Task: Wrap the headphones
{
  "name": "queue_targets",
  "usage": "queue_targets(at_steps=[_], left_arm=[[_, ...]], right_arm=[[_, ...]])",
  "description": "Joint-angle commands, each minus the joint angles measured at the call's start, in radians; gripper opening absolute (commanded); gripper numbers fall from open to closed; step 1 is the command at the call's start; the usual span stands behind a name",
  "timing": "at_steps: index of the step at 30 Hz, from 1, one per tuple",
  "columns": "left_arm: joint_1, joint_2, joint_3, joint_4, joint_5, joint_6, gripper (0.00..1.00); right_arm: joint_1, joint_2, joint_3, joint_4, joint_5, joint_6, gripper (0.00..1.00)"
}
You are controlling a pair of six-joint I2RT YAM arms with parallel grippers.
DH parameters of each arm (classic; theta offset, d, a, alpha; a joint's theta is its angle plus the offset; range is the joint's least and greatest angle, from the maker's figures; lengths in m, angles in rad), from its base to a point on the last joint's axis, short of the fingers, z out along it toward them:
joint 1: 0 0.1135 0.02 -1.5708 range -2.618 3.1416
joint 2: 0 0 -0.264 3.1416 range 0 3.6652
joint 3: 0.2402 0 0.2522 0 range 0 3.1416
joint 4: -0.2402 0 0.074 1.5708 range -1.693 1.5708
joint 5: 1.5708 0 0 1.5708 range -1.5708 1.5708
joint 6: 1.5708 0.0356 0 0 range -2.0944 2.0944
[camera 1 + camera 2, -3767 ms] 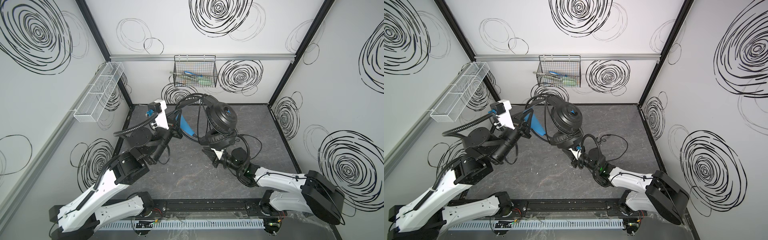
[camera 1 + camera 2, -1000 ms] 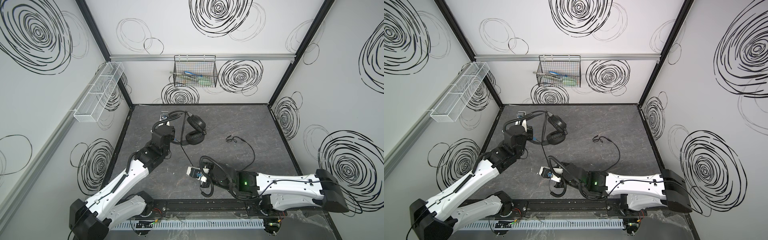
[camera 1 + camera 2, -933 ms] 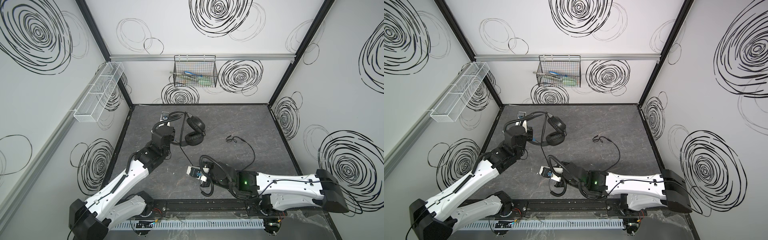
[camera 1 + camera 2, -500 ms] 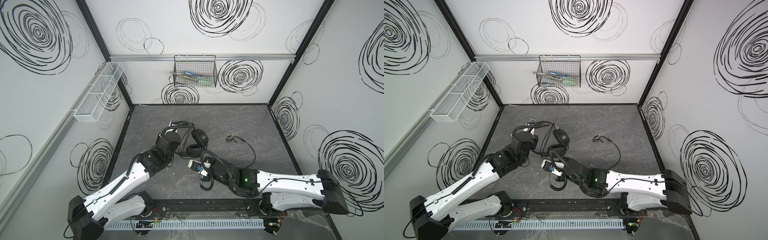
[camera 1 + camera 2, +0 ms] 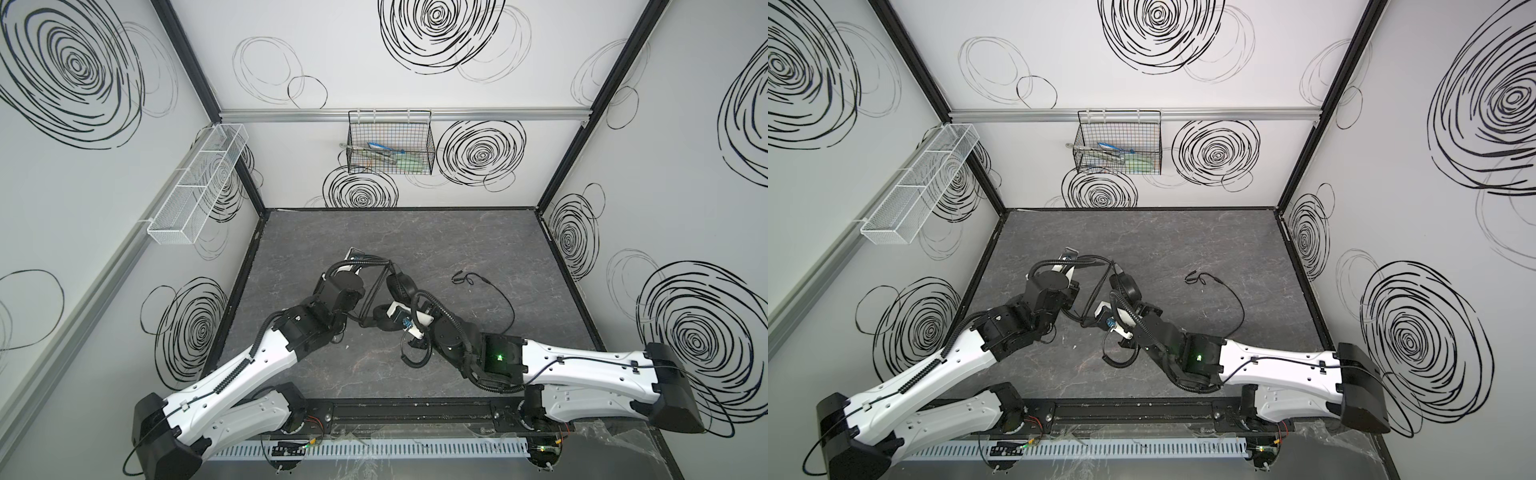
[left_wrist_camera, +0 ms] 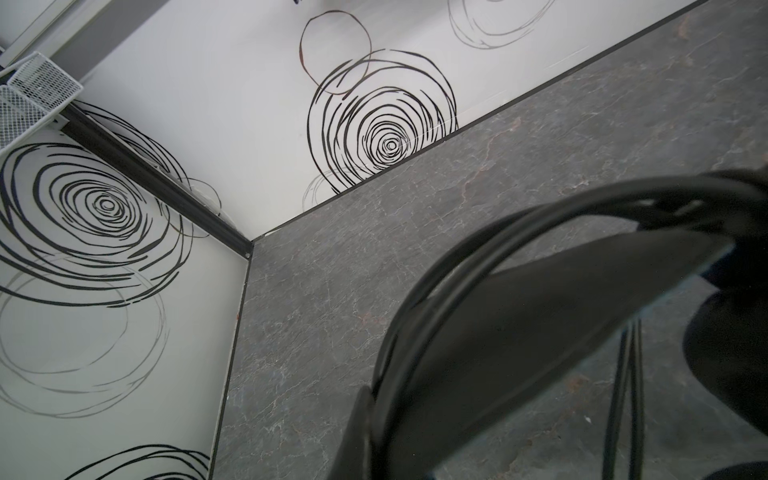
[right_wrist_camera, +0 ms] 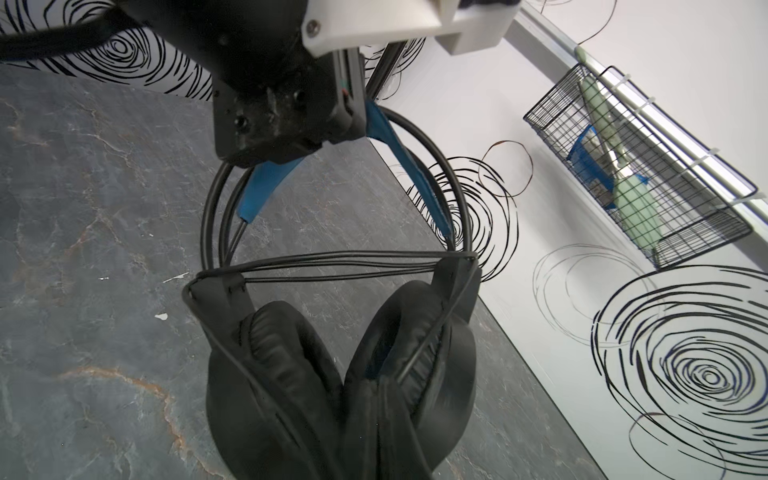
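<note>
Right wrist view gives the closest look. The black over-ear headphones (image 7: 274, 365) are held by the headband, with the two padded cups pressed face to face. The left gripper (image 7: 286, 154) has its fingers clamped on the top of the headband, over the blue inner strap (image 7: 270, 187) and the twin black wire hoops. Several turns of the thin black cable (image 7: 353, 266) run taut from one yoke to the other just above the cups. One strand slants down across the nearer cup. Whether the cups carry a logo or lettering cannot be told from these angles.

In both top views the headphones sit just off the centre of the dark grey marbled tabletop (image 5: 415, 232), toward 9 o'clock, between the two wrists. The cable's loose end trails toward 3 o'clock, and its plug (image 5: 459, 277) lies on the table. The right gripper (image 5: 392, 323) is at the cups' 5 o'clock side with its fingers together. They most likely pinch a strand of the cable.

A black wire basket (image 5: 357, 162) hangs on the back wall at 12 o'clock. A white mesh tray (image 5: 195, 187) hangs at 10 o'clock.
</note>
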Motion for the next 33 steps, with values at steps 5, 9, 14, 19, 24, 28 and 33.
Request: queue_targets(at_steps=[5, 9, 14, 19, 24, 28, 33], left_arm=[[-0.010, -0.028, -0.002, 0.041, 0.110, 0.046, 0.00], [-0.009, -0.032, -0.004, 0.024, 0.149, 0.056, 0.00], [-0.009, -0.030, -0.010, 0.024, 0.183, 0.065, 0.00], [-0.018, -0.023, -0.016, 0.029, 0.203, 0.060, 0.00], [-0.025, -0.016, -0.022, 0.023, 0.206, 0.049, 0.00], [-0.030, -0.016, -0.031, 0.028, 0.211, 0.044, 0.00], [-0.047, -0.015, -0.032, 0.029, 0.223, 0.043, 0.00]], right_arm=[[0.000, -0.028, 0.044, 0.022, 0.111, -0.059, 0.04], [0.002, -0.022, 0.034, 0.054, 0.183, -0.116, 0.04], [0.007, 0.005, 0.031, 0.103, 0.261, -0.183, 0.04], [0.008, 0.004, 0.026, 0.138, 0.257, -0.180, 0.05], [0.003, -0.074, 0.019, 0.169, 0.175, -0.131, 0.01], [-0.006, -0.128, 0.011, 0.187, 0.092, -0.104, 0.00], [-0.014, -0.108, 0.026, 0.199, 0.046, -0.101, 0.00]])
